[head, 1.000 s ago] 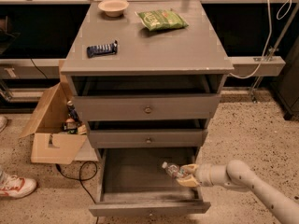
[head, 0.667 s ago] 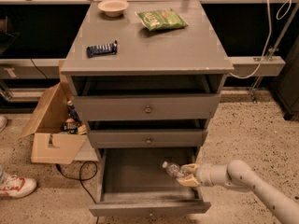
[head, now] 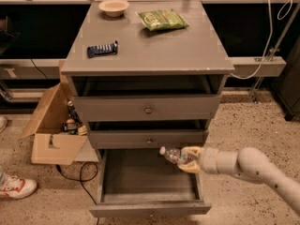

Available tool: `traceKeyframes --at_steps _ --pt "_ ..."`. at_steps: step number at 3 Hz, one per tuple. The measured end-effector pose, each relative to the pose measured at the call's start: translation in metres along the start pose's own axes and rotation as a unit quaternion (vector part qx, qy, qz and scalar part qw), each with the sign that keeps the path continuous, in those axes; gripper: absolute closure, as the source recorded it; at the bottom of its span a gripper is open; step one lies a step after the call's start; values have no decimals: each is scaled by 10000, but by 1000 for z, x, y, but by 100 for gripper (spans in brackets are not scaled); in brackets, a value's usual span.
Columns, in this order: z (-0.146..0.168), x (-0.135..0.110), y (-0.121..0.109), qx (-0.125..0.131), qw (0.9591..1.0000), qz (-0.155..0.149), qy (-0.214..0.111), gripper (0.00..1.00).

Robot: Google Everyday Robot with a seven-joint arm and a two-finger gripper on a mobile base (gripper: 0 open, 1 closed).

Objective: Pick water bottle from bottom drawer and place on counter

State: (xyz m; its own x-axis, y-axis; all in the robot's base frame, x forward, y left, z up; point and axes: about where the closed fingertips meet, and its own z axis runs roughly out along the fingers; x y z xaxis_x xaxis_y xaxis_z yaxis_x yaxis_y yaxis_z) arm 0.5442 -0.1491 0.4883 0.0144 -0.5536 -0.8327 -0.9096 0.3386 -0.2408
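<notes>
Since a second ago, the cream two-finger gripper (head: pixel 190 159) has risen and carried the small clear plastic water bottle (head: pixel 172 155) with it. The bottle now hangs over the right side of the open, deep grey bottom drawer (head: pixel 140 179), about level with the lower edge of the shallower grey middle drawer (head: pixel 117 139). We see the gripper clamped on the bottle's base end. The bottle lies almost level, its white cap pointing left, away from the gripper. The flat matte grey table (head: pixel 154 50), the cabinet's top, lies well above and farther off. The open bottom drawer sticks out past its near edge, and we judge the lift must come nearer first, then go up. The gripper hides the bottle's base, the pale arm (head: pixel 253 165) is cut off at the right edge, and the label is hard to make out.
</notes>
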Motion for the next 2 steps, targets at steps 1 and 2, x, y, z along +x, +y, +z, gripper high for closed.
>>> traceKeyframes --at_steps 1,2 --pt "-23 -111 5 150 9953 -908 289 100" --pt "-32 -176 12 261 9877 -1408 630 100"
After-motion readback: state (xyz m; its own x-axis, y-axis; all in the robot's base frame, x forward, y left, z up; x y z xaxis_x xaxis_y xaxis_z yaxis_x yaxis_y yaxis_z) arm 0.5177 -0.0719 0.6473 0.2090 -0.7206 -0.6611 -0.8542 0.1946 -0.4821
